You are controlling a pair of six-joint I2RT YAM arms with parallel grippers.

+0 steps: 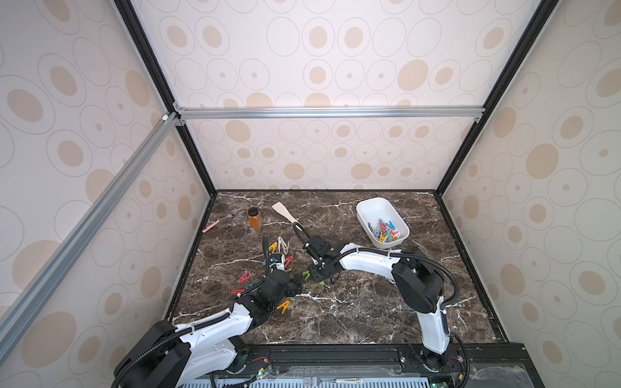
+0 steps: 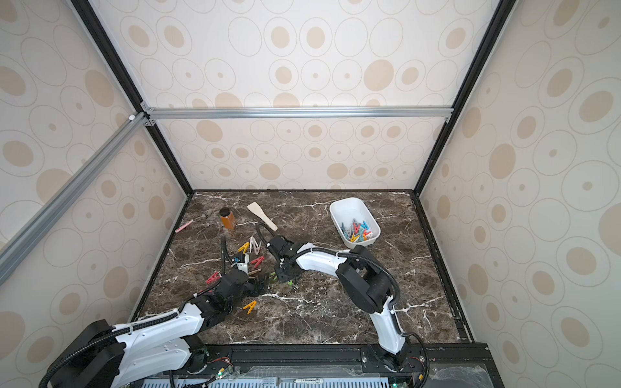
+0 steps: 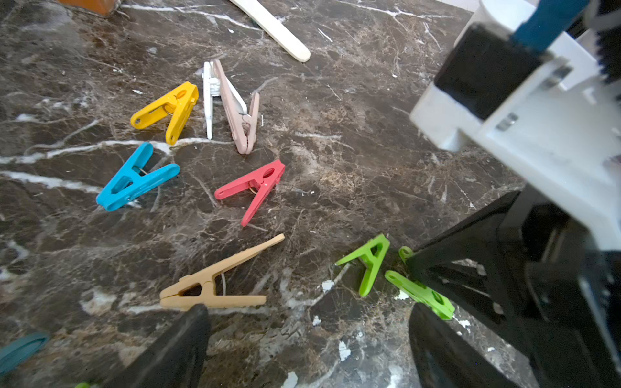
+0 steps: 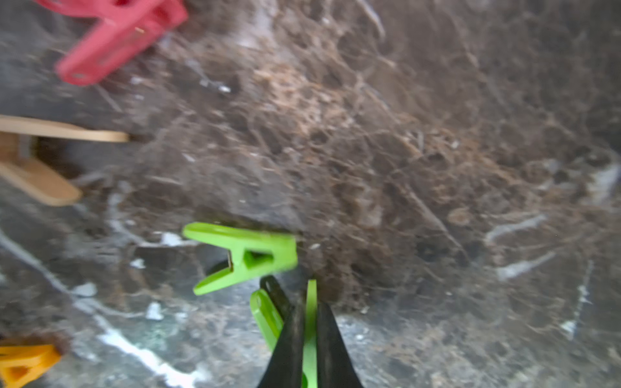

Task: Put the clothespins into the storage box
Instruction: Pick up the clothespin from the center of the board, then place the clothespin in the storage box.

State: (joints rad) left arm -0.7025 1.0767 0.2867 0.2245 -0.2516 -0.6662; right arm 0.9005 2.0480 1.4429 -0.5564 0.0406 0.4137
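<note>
My right arm rises from the near edge of the dark brown marble tabletop and folds at the elbow. Its white forearm reaches across toward the middle, wrist tipped down, so my right gripper points at the stone. Its black fingers are pressed narrow on one leg of a bright green plastic clothespin, low at the surface. Whether the peg is clear of the stone, I cannot tell. A second green clothespin lies just beside it, apart from my fingers.

My left arm stretches low from the near left corner. My left gripper hovers with its fingers spread wide, holding nothing, one tip close to a tan plastic clothespin. Past that lie a red clothespin, a blue clothespin and a yellow clothespin.

The white plastic storage box, a rounded tub, sits at the far right of the table, well apart from both grippers. A heap of mixed-coloured clothespins fills its near end.
</note>
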